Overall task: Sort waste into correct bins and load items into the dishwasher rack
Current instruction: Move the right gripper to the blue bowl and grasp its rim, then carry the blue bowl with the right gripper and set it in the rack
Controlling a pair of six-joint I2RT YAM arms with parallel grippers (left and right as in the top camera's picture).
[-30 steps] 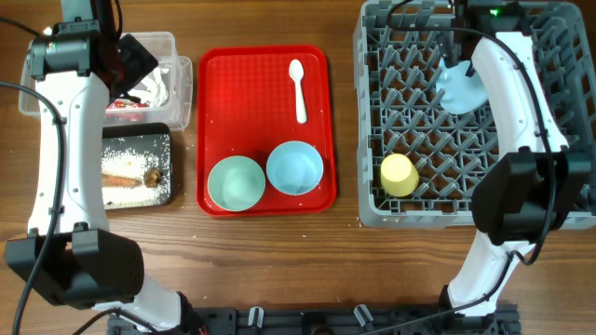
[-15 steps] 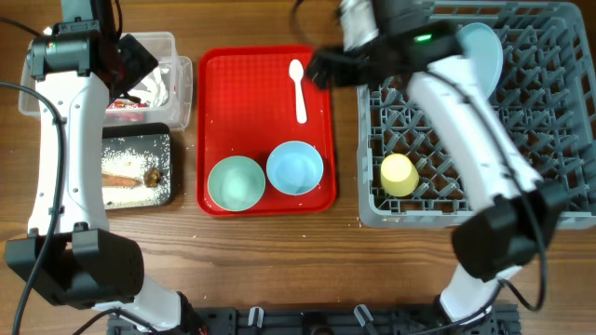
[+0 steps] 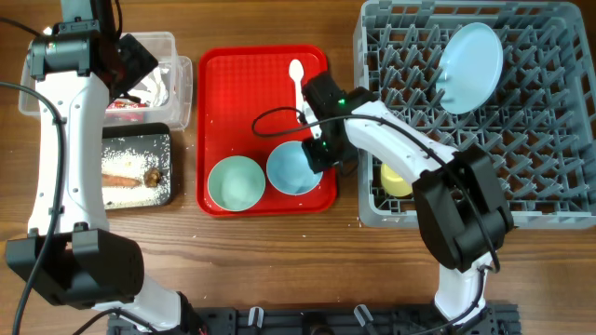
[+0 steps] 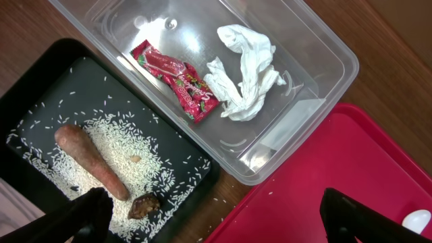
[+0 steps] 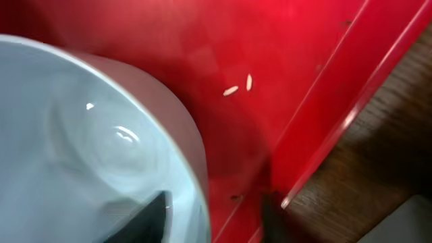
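From overhead, your right arm (image 3: 400, 149) crosses the dishwasher rack's (image 3: 549, 200) left edge, partly covering the yellow cup (image 3: 399, 179). Its right gripper (image 3: 318, 154) sits at the pale blue bowl's (image 3: 291, 172) rim on the red tray (image 3: 219, 84). The mint bowl (image 3: 236, 182) touches that bowl, and the white spoon (image 3: 297, 82) lies near. The pale blue plate (image 3: 470, 65) leans among the pegs. Your left arm (image 3: 65, 121) reaches over the clear tub (image 3: 177, 56).

In the left wrist view, the left gripper (image 4: 212, 212) has its jaws wide apart above the tub, which holds the red-and-white wrapper (image 4: 174, 79) and the white tissue (image 4: 244, 71). The black tray (image 4: 40, 88) holds rice grains (image 4: 155, 158), the sausage-like stick (image 4: 91, 160) and the dark lump (image 4: 143, 206).

In the right wrist view, the jaws stand apart, one finger inside the bowl wall and one outside it.
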